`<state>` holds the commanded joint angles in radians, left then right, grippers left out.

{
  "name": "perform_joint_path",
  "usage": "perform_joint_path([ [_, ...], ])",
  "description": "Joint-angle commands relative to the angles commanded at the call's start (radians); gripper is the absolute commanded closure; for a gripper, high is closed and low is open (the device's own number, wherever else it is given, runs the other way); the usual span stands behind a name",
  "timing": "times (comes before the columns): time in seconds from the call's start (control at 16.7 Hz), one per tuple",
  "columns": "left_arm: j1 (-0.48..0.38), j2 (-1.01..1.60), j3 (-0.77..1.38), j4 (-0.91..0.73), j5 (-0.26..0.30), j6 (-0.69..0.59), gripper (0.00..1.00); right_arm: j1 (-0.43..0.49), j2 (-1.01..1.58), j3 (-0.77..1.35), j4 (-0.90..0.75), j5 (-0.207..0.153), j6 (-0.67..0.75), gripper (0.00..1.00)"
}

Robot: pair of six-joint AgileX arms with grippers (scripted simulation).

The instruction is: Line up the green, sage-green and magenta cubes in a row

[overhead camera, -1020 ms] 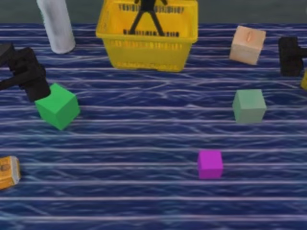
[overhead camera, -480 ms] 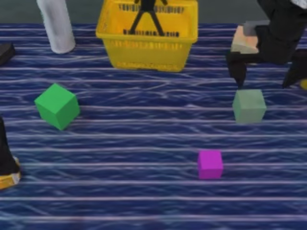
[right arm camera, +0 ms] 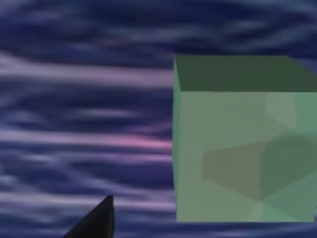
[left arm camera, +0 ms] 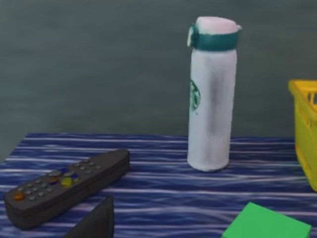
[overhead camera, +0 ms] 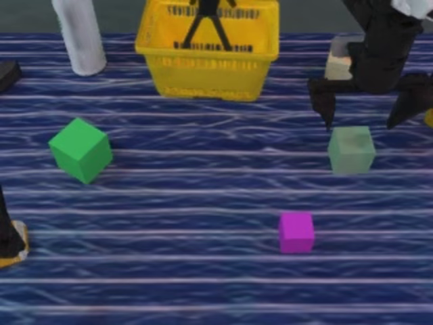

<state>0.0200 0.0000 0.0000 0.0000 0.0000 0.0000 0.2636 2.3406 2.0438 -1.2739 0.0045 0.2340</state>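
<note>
The green cube (overhead camera: pixel 80 150) rests at the left of the table, turned at an angle; one corner of it (left arm camera: pixel 267 223) shows in the left wrist view. At the right lies the sage-green cube (overhead camera: pixel 351 150), which fills much of the right wrist view (right arm camera: pixel 242 148). The smaller magenta cube (overhead camera: pixel 296 232) is in front of it, towards the middle. My right gripper (overhead camera: pixel 365 112) hovers open just behind the sage-green cube, its fingers spread wider than the cube, one fingertip (right arm camera: pixel 101 220) in view. My left arm (overhead camera: pixel 5 227) is at the table's left edge, one fingertip (left arm camera: pixel 99 220) visible.
A yellow basket (overhead camera: pixel 206 51) stands at the back middle, with a white flask (overhead camera: pixel 80 37) to its left. A black remote (left arm camera: pixel 64 186) lies at the far left. The peach box (overhead camera: pixel 338 64) is partly hidden behind my right arm. An orange pack (overhead camera: pixel 17 247) lies under my left arm.
My right arm has swung in from the right edge to above the sage-green cube, fingers spread. My left arm left the green cube for the left edge. The cubes stayed put.
</note>
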Motion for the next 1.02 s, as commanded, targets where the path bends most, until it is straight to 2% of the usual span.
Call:
perform_joint_path([
  [0.24, 0.0, 0.0, 0.0, 0.0, 0.0, 0.0, 0.0, -0.003, 0.011, -0.034, 0.041, 0.0, -0.002, 0.0],
  [0.6, 0.0, 0.0, 0.0, 0.0, 0.0, 0.0, 0.0, 0.001, 0.075, -0.193, 0.274, 0.001, 0.002, 0.0],
  [0.9, 0.0, 0.0, 0.0, 0.0, 0.0, 0.0, 0.0, 0.001, 0.085, -0.213, 0.298, 0.001, 0.002, 0.0],
  [1.02, 0.0, 0.0, 0.0, 0.0, 0.0, 0.0, 0.0, 0.001, 0.085, -0.213, 0.298, 0.001, 0.002, 0.15],
])
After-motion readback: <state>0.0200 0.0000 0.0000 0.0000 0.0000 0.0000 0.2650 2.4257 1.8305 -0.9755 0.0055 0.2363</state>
